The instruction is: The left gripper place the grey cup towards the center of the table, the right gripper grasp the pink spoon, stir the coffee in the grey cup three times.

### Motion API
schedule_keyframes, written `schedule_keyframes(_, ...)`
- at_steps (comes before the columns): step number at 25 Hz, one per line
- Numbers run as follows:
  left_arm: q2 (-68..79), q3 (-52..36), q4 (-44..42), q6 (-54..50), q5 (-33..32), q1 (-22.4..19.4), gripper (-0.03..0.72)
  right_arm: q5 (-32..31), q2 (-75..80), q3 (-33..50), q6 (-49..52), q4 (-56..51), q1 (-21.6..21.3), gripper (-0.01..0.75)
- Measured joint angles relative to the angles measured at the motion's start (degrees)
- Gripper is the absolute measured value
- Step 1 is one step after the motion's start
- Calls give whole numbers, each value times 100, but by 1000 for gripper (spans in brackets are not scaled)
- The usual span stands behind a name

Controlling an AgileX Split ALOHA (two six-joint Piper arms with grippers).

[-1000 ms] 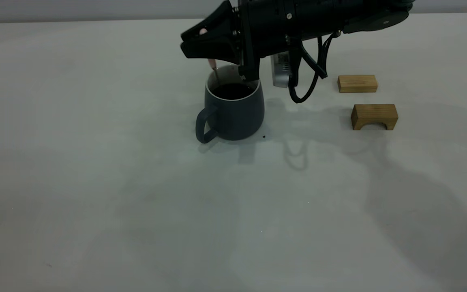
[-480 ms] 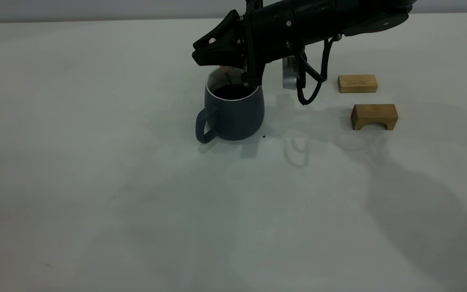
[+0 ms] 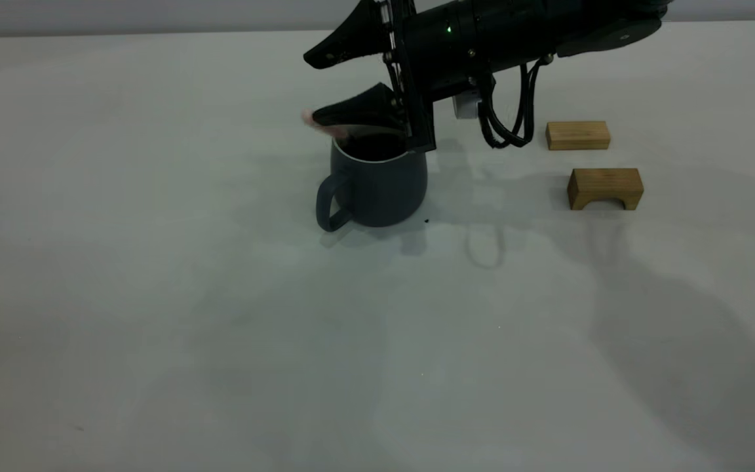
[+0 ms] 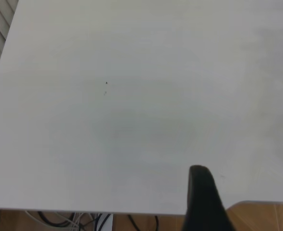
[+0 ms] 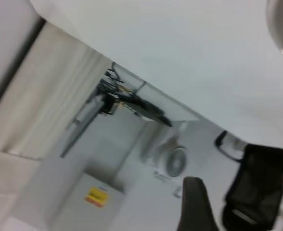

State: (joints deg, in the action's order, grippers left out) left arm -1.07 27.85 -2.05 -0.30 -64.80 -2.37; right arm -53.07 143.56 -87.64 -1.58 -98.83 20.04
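Grey cup (image 3: pixel 377 183) is standing near the table (image 3: pixel 154 295) centre, handle at 8 o'clock. At its 12 o'clock, the right gripper (image 3: pixel 325 88) is spreading its fingers, pink spoon (image 3: pixel 325 128) blurred under the lower one. Coffee (image 3: pixel 371 149) is mostly visible.

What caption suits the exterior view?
Right gripper, fingers apart, above the grey cup; pink spoon across its rim.

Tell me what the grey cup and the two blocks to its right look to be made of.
The grey cup: probably glazed ceramic, with a smooth slate-grey outside, a thin white rim and a thick moulded loop handle. The flat block and the arched block: likely unpainted wood, tan and matte with faint grain, though the finish is hard to judge.
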Motion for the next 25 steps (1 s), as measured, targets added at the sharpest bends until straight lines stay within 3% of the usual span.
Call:
schedule_keyframes(7, 0, 0, 0, 0, 0, 0, 530, -234, -399, 0, -1804, 1303, 0, 567)
schedule_keyframes(14, 0, 0, 0, 0, 0, 0, 530, -295, -1579, 0, -3436, 4373, 0, 568)
schedule_keyframes(17, 0, 0, 0, 0, 0, 0, 530, -253, -2386, 0, -3184, 5657, 0, 568)
schedule_keyframes(20, 0, 0, 0, 0, 0, 0, 530, -464, -3080, 0, -2166, 6832, -103, 568)
schedule_keyframes(25, 0, 0, 0, 0, 0, 0, 530, -1524, -3815, 0, -139, 8660, -599, 568)
